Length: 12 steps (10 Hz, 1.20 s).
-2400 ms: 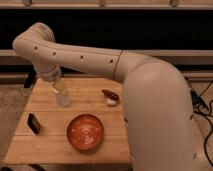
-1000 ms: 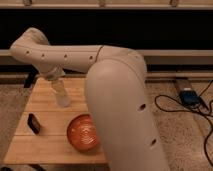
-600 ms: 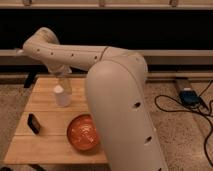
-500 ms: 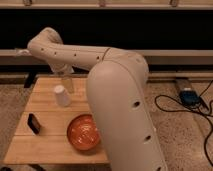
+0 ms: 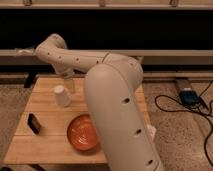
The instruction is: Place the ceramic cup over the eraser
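Observation:
The ceramic cup (image 5: 61, 96) is small, white and tapered, and stands wide end down on the wooden table (image 5: 50, 145) near its back left. The eraser (image 5: 33, 123) is a small black block near the table's left edge, in front of and left of the cup, apart from it. My gripper (image 5: 69, 83) hangs just behind and to the right of the cup, at the end of the white arm (image 5: 75, 59) that reaches in from the right.
A wide orange bowl (image 5: 83, 133) sits on the table's front middle, right of the eraser. My large white arm (image 5: 117, 110) covers the table's right half. Black cables and a blue box (image 5: 189, 96) lie on the floor at right.
My gripper has come down from over the cup and moved back and slightly right. The cup now stands in full view on the table. Eraser and bowl have not moved.

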### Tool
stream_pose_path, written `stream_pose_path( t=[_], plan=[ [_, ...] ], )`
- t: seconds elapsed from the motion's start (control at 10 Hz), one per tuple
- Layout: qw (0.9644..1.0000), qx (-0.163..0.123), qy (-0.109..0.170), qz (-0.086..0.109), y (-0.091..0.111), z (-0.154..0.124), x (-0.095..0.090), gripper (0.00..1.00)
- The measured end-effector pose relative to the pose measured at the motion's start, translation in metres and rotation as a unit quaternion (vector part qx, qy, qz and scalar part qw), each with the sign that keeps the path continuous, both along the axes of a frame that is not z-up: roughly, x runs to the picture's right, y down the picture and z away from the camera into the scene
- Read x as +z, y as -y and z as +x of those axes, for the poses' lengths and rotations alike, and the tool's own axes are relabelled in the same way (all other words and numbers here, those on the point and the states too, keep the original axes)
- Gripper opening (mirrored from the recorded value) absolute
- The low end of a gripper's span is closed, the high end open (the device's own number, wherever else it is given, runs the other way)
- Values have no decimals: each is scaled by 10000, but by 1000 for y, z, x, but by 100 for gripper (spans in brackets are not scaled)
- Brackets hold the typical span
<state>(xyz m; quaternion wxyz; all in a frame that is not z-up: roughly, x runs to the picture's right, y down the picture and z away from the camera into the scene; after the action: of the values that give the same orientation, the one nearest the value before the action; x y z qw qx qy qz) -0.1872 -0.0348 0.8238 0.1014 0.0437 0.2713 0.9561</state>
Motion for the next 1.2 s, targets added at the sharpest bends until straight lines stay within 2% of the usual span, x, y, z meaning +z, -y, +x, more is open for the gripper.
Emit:
stream_pose_path(
  t=[0.1, 0.2, 0.5, 0.8, 1.0, 1.2],
  plan=[
    [10000, -16, -10, 22, 2, -2, 9, 80],
    [9999, 10, -117, -78, 5, -1, 25, 80],
    [9983, 80, -212, -534, 4, -10, 50, 80],
    [9956, 407, 1, -843, 5, -27, 67, 80],
    [9957, 495, 218, -758, 5, -40, 71, 80],
    [9959, 447, 442, -651, 1, -62, 70, 80]
  ],
)
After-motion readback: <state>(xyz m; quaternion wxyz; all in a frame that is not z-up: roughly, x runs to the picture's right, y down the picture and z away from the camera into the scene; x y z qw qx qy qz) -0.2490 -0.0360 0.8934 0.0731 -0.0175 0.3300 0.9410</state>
